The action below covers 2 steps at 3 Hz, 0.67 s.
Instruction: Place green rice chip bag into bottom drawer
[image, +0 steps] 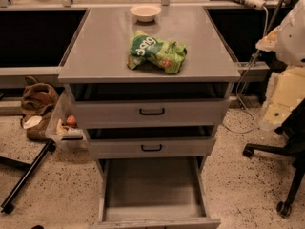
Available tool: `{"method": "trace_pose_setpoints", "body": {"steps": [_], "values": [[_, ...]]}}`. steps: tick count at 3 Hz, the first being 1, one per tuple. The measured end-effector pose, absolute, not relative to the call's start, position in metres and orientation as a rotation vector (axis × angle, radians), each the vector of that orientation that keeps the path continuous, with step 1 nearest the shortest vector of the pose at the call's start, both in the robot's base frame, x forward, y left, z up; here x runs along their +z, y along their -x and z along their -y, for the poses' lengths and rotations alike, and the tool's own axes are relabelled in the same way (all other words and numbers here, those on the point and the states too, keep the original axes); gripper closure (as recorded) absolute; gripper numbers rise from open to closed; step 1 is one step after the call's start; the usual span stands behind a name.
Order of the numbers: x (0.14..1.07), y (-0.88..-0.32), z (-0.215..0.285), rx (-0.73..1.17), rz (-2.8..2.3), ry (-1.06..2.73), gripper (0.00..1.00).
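While the green rice chip bag lies on the desk, the holdings stand as follows.

Item 1. Green rice chip bag: crumpled light-green foil, dark green round logo facing up at its left end, orange-red spots toward its right end. It lies flat near the middle of the desk, a little toward the front edge, well apart from every drawer.

Item 2. Bottom drawer: lowest of three, pulled far out toward the camera, with its plain grey floor showing.

Item 3. Middle drawer and top drawer: grey fronts with black handles, each drawn out a short way, with a dark gap above each front.

Item 4. Pincer: a pale, cream-coloured shape at the right edge, beside the desk's right side and above its top level, well apart from the bag. Whether it is open or closed cannot be told.

Item 5. Bowl: small and pale, upright, at the back of the desk behind the bag.

Item 6. Clear bin: at the cabinet's left side, holding small objects too indistinct to name.

Item 7. Brown bag: on the speckled floor, left of the bin.

Item 8. Chair base: black with castors, on the floor to the right.
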State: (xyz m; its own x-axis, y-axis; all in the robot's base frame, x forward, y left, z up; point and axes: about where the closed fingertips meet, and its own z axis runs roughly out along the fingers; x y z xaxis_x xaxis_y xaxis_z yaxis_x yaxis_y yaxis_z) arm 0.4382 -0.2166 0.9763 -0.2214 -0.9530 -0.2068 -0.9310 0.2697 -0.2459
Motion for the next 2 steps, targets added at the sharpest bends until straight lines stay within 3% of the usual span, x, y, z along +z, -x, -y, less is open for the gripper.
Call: {"method": "trace_pose_setpoints", "body": {"steps": [2], "values": [[0.9764,-0.4401,0.2122,-0.075,-2.214,1.716,0.0]]}}
